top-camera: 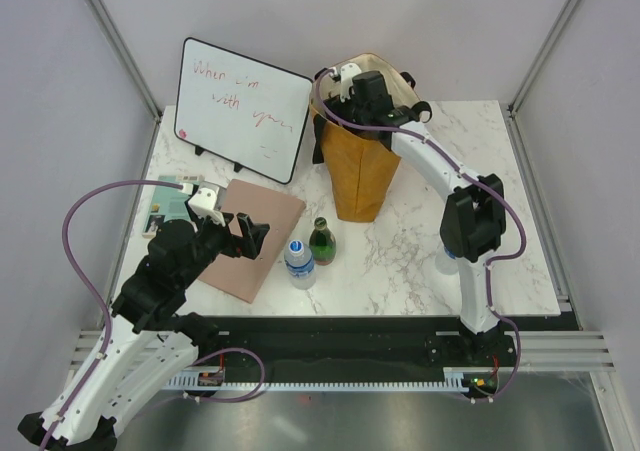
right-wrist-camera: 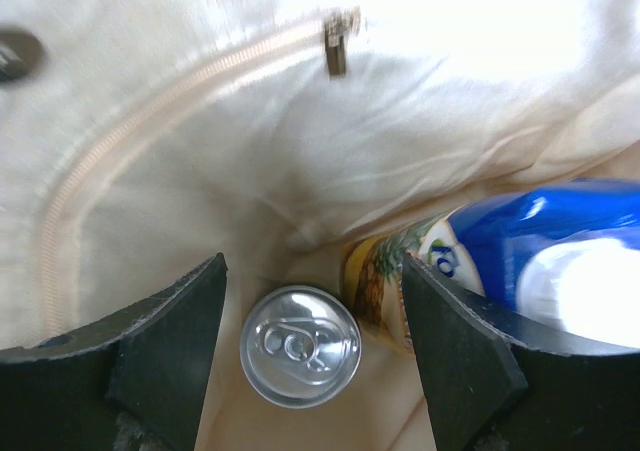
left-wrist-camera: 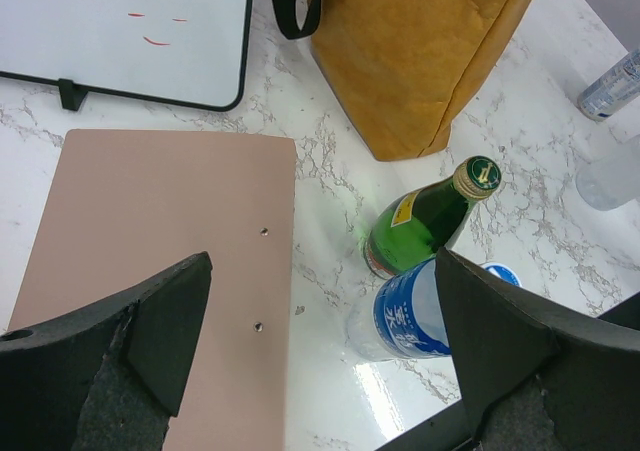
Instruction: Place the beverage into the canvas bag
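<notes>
The right pincer hangs inside the tall mustard-brown canvas bag, jaws apart. A silver-topped drink can stands upright on the bag's floor below them. On the way out, a finger could snag the cream lining and topple the bag. The left pincer, jaws apart and empty, hovers over the white marble bench.

The right pincer points down at a slant, jaws apart (nothing gripped between them); the left pincer hovers, jaws wide, empty.
</notes>
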You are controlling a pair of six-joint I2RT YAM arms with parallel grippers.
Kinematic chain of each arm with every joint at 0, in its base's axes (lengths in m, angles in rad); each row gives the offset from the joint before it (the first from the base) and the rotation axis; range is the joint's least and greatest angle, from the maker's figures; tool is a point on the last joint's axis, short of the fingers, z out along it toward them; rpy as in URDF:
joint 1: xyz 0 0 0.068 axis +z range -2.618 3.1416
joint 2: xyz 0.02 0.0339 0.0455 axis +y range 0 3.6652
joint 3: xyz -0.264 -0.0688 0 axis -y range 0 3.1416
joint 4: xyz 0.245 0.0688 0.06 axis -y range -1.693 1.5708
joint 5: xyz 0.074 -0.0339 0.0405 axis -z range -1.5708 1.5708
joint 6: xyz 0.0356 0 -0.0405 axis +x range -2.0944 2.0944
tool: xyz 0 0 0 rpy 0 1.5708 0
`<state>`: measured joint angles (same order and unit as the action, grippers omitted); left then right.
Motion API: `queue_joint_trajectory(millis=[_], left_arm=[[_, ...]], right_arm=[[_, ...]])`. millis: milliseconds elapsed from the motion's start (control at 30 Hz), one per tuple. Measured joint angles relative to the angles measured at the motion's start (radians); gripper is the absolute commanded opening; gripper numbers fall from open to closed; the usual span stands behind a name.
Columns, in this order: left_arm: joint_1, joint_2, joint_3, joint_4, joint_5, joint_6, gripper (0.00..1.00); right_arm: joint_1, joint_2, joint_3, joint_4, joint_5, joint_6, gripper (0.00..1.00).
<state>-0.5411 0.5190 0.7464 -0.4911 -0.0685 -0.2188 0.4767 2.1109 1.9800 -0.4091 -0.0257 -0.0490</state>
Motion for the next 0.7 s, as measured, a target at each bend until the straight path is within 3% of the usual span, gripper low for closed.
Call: queue_joint_trajectory(millis=[333,700], left_arm=[[0.000,0.000,0.000,0.000,0.000,0.000,1.00],[0.000,0.000,0.000,0.000,0.000,0.000,1.00]], right_arm=[[-0.002,-0.112,0.035,-0.006,0.027,0.016,0.79],[-0.008,-0.419,-0.007,-0.085,0.177,0.189,0.79]])
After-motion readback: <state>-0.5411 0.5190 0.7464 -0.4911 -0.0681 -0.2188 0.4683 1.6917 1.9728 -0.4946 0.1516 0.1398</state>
